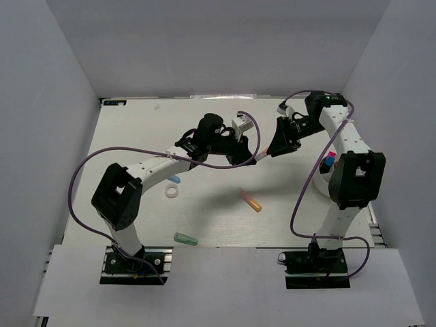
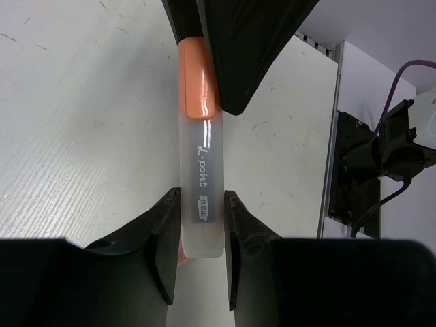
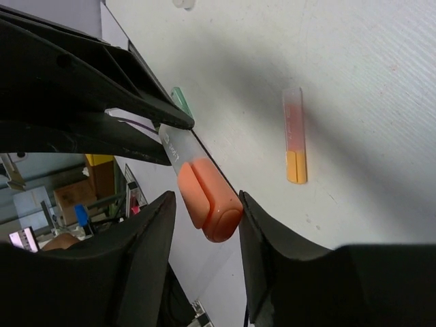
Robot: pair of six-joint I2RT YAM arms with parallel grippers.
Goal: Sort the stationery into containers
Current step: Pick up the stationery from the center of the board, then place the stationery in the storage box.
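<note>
Both my arms meet above the far middle of the worktop [image 1: 136,136]. The left end effector [image 2: 202,204] is clamped on the clear barrel of an orange-capped marker [image 2: 199,150], which it holds off the surface. The right end effector [image 3: 207,199] is closing its fingers around that marker's orange cap. On the worktop below, a pink-and-orange marker [image 1: 250,199] lies near the centre. A white ring [image 1: 172,193] sits over toward the left arm with a blue marker [image 1: 174,180] just beside it. A green marker [image 1: 184,238] rests near the front edge, well apart from the others.
</note>
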